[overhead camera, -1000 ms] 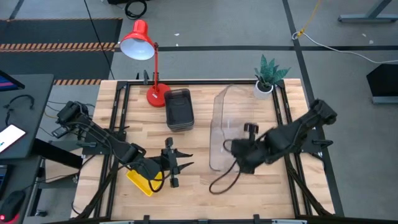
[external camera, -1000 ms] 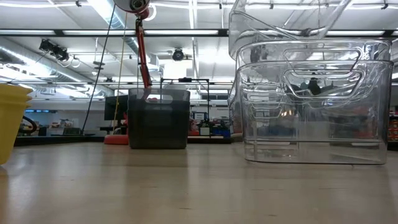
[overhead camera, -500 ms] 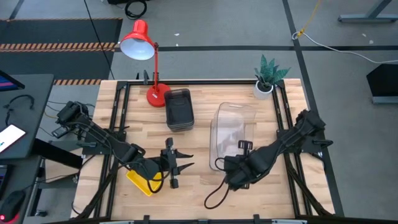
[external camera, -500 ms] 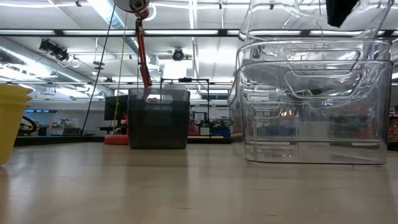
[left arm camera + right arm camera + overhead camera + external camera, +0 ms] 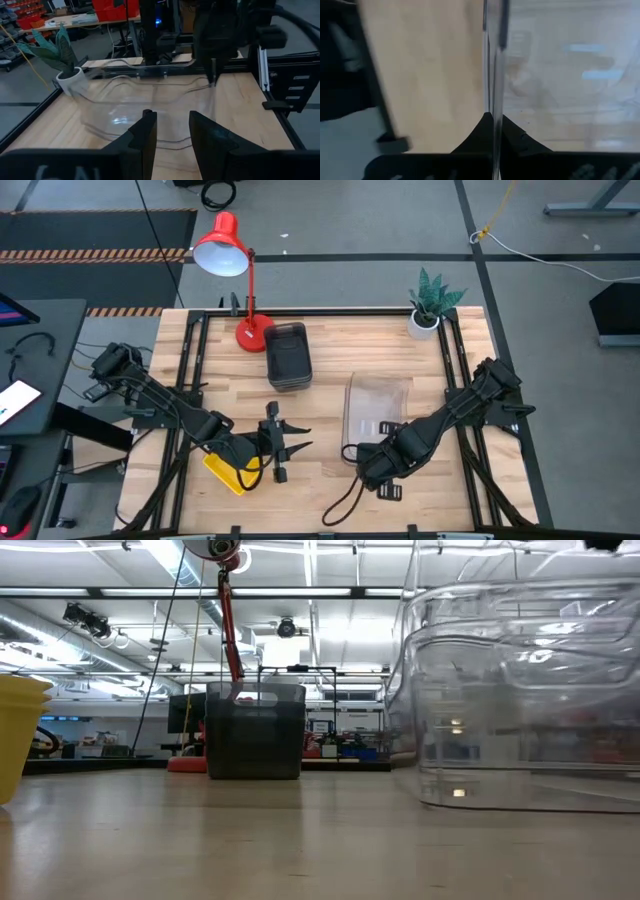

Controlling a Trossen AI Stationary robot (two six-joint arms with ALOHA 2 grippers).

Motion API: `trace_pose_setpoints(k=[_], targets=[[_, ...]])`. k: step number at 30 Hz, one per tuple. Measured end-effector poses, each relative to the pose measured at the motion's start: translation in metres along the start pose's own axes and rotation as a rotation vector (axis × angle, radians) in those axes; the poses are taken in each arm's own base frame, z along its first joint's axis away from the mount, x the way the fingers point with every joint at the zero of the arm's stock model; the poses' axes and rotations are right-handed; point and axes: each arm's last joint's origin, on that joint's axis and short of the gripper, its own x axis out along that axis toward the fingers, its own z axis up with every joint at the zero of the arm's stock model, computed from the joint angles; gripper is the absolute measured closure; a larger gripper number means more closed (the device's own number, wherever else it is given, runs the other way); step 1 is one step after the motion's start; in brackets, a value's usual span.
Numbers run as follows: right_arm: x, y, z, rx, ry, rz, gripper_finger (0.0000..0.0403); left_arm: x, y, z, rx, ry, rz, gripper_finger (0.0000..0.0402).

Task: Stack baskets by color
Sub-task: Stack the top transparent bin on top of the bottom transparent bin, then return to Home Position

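Lamp and plant flank grey baskets — right tool pinches clear basket wall; left tool parted, empty.

- Right end effector swings the clear basket down from on edge; it is still held in the closed jaws.
- That arm has drawn nearer the desk's front edge.

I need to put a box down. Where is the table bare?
Bare wood lies between the grey baskets and the plant, and along the near edge between both arms. It is crowded around the clear baskets, gripped by the right tool, and the yellow baskets.
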Motion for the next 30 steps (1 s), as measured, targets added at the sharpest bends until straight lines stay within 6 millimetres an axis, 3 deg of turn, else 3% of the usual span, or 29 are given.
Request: trace_pose_setpoints(k=[10,19,23,27,30], targets=[[0.000,-0.007,0.009,-0.084,-0.007,0.026,0.0372,0.000,0.000,0.001,-0.006,-0.006,-0.001,0.0280],[-0.007,-0.024,0.016,-0.149,0.042,0.099,0.0259,-0.001,-0.002,0.001,-0.005,-0.008,-0.007,0.0280],[-0.017,-0.032,0.017,-0.166,-0.069,-0.008,0.0223,-0.002,-0.002,0.001,-0.005,-0.008,-0.008,0.0280],[-0.019,-0.040,0.020,-0.172,-0.144,-0.091,0.0215,-0.002,-0.002,0.001,-0.004,-0.007,-0.009,0.0280],[-0.008,-0.046,0.023,-0.184,-0.195,-0.089,0.0222,-0.002,-0.002,0.001,-0.004,-0.007,-0.009,0.0280]])
